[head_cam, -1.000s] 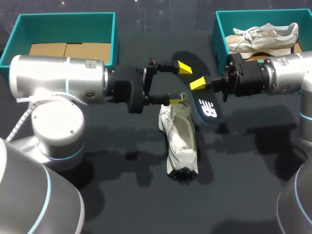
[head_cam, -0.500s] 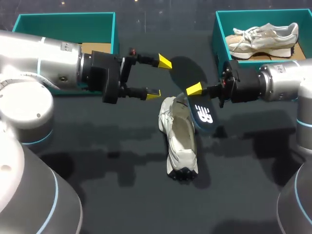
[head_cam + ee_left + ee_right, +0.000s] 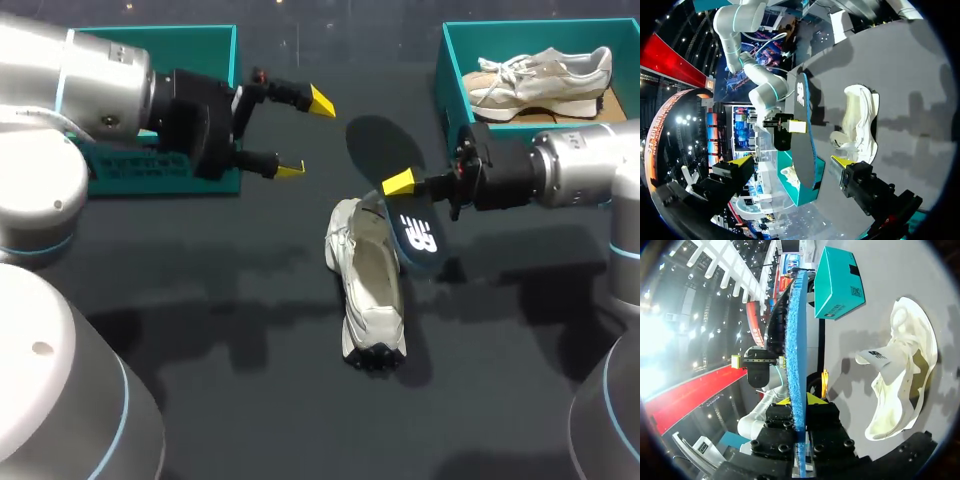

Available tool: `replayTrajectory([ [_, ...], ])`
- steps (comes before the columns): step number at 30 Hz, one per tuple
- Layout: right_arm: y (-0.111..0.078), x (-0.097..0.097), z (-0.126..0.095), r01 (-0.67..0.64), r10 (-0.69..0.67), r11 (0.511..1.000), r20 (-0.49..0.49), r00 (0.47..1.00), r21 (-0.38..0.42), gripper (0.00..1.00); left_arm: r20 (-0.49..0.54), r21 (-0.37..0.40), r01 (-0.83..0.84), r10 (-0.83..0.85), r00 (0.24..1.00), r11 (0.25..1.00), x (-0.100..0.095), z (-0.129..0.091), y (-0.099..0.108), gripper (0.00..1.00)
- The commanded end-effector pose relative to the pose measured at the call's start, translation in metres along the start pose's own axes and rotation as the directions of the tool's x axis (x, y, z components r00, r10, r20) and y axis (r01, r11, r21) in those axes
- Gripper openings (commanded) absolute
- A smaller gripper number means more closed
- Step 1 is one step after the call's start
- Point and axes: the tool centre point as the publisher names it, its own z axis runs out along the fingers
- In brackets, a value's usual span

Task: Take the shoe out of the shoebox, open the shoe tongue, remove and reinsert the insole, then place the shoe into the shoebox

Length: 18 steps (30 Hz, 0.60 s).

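Right gripper: black fingers with yellow tips clamped on the middle of one side of the insole, one on each face.
Insole: seen edge-on, textured blue side facing the shoe, dark side facing away; it stands out straight ahead of the fingers, clear of the table.
Shoe: cream-white sneaker lying on the grey table beside the gripper, opening facing the camera.
Tongue: pulled out of the opening, pointing toward the insole.
Shoebox: teal, on the table ahead, beyond the shoe, apart from it.
Left gripper: past the insole's dark side, yellow tips spread with nothing between them.
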Motion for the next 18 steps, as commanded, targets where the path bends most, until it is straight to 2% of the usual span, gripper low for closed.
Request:
replayTrajectory([
  [1,-0.001,0.000,0.000,0.000,0.000,1.000,0.001,1.000,0.000,0.00,-0.214,-0.009,0.009,-0.011,0.977,1.000,-0.018,-0.009,0.011,1.00],
  [3,-0.001,0.000,0.000,0.000,0.000,1.000,0.001,1.000,0.000,0.00,-0.246,0.010,0.026,-0.023,0.969,1.000,-0.024,-0.010,0.015,1.00],
  [4,-0.001,0.000,0.000,0.000,0.000,1.000,0.001,1.000,0.000,0.00,-0.279,-0.008,0.020,-0.022,0.960,1.000,-0.026,-0.010,0.016,1.00],
  [6,-0.001,0.000,0.000,0.000,0.000,1.000,0.001,1.000,0.000,0.00,-0.331,0.028,0.035,-0.024,0.943,0.999,-0.034,-0.009,0.020,1.00],
  [8,-0.001,0.000,0.000,0.000,0.000,1.000,0.001,1.000,0.000,0.00,-0.362,-0.004,-0.071,0.065,0.930,0.997,-0.044,-0.016,0.022,1.00],
  [18,-0.001,0.000,0.000,0.000,0.000,1.000,0.001,1.000,0.000,0.00,-0.362,-0.004,-0.071,0.065,0.930,0.997,-0.044,-0.016,0.022,1.00],
])
